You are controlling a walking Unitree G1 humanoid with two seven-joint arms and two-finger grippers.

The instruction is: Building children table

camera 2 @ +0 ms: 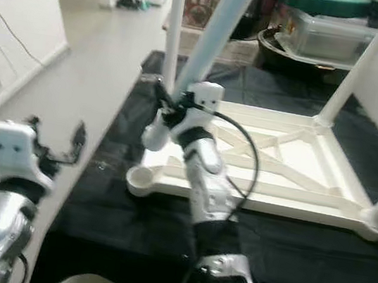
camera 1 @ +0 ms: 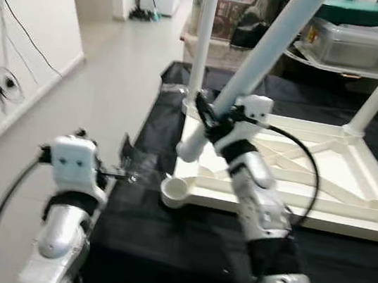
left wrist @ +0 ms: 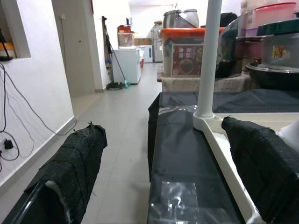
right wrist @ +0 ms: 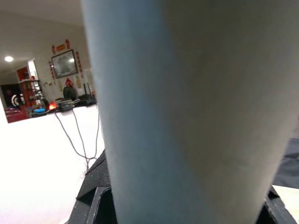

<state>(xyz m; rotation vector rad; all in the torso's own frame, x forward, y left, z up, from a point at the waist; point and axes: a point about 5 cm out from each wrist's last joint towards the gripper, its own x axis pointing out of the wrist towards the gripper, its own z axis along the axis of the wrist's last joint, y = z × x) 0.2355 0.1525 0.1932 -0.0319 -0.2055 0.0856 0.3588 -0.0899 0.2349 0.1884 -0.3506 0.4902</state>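
Bright, even indoor light; both eye views softly blurred, right wrist view overexposed at lower left.

Pale tiled floor point(camera 1: 124, 75) is seen w/ white wall point(camera 1: 23, 10) at left, cables point(camera 1: 4, 71) hung on it; stacked storage bins point(left wrist: 184, 53) beyond black cloth point(left wrist: 187, 154).

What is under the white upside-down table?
A black cloth lies under the table top and spreads out past its edges. What the cloth itself rests on cannot be seen, because the cloth covers it.
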